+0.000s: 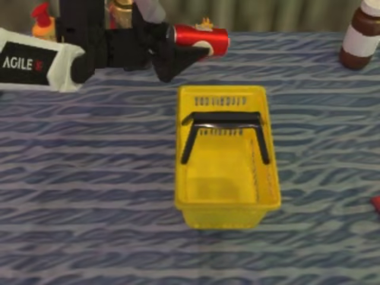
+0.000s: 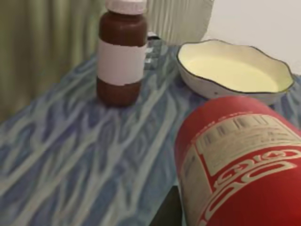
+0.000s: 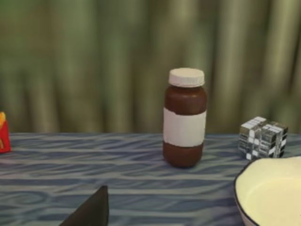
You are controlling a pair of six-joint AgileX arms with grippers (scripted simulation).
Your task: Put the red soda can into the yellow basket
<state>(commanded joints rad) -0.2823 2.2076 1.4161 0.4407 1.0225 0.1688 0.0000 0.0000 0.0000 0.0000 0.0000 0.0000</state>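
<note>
The red soda can (image 1: 205, 37) lies sideways at the back of the table, left of centre, with my left gripper (image 1: 189, 48) shut on it. In the left wrist view the can (image 2: 240, 165) fills the near corner, label toward the camera, with one dark finger (image 2: 167, 211) against its side. The yellow basket (image 1: 185, 196) stands at mid-table, in front of and slightly right of the can, its black handles (image 1: 225, 119) folded over the far end. The right arm is outside the top view. One of its fingers (image 3: 94, 212) shows well off to one side, with nothing held.
A brown jar with a white lid (image 1: 361, 38) stands at the back right, with a cream bowl (image 2: 235, 70) and a mirrored cube (image 3: 262, 137) near it. An orange bottle with a red cap (image 1: 43, 21) is at the back left. A red fries box (image 3: 3, 134) shows at one edge.
</note>
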